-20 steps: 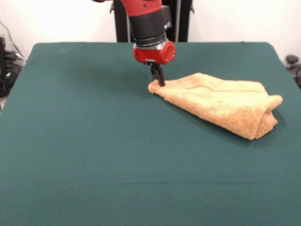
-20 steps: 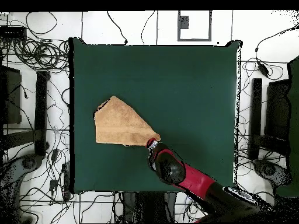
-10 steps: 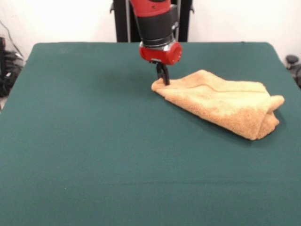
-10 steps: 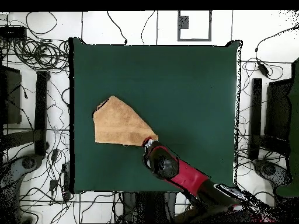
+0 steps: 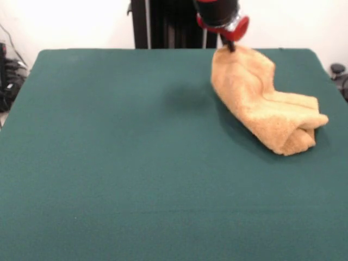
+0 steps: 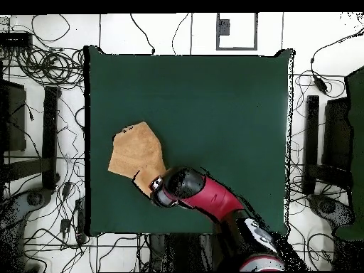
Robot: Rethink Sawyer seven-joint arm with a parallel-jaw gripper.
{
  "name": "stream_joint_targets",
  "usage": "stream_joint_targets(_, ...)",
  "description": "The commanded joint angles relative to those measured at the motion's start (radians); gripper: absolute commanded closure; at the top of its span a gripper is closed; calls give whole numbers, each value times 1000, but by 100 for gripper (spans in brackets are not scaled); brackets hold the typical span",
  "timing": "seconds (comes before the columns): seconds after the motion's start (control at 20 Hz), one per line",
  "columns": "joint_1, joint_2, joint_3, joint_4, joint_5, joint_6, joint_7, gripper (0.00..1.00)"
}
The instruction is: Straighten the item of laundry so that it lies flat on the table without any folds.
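Observation:
The orange-tan towel [image 5: 261,103] lies on the right side of the dark green table [image 5: 119,163], bunched and folded at its lower right end. One corner is lifted off the cloth, pinched in my gripper [image 5: 230,47], which hangs from the red and black arm at the top of the front view. The gripper is shut on that corner. In the overhead view the towel [image 6: 131,155] sits near the table's [image 6: 213,106] left side, and the arm's red wrist covers the gripper [image 6: 155,186] and the held corner. No band or tag shows.
Cables and dark equipment lie around the table on the floor [image 6: 43,85]. The robot's black pedestal [image 5: 163,24] stands behind the table's far edge.
My gripper has risen and moved right in the front view, drawing the towel's corner up off the table. The towel now stands tented and is more bunched.

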Motion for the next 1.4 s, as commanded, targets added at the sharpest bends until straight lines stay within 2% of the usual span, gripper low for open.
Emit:
stream_joint_targets(0.05,-22,56,-33,-151,147,249,417,100)
stream_joint_targets(0.4,13,89,-88,-198,173,352,603,100)
stream_joint_targets(0.6,4,103,-97,-207,168,354,619,100)
stream_joint_targets(0.75,-38,119,-63,-210,194,432,640,100)
stream_joint_targets(0.9,-97,176,-41,-257,178,489,609,100)
stream_joint_targets(1.2,-138,248,-58,-369,103,531,545,100)
stream_joint_targets(1.4,-136,258,-74,-374,37,336,409,100)
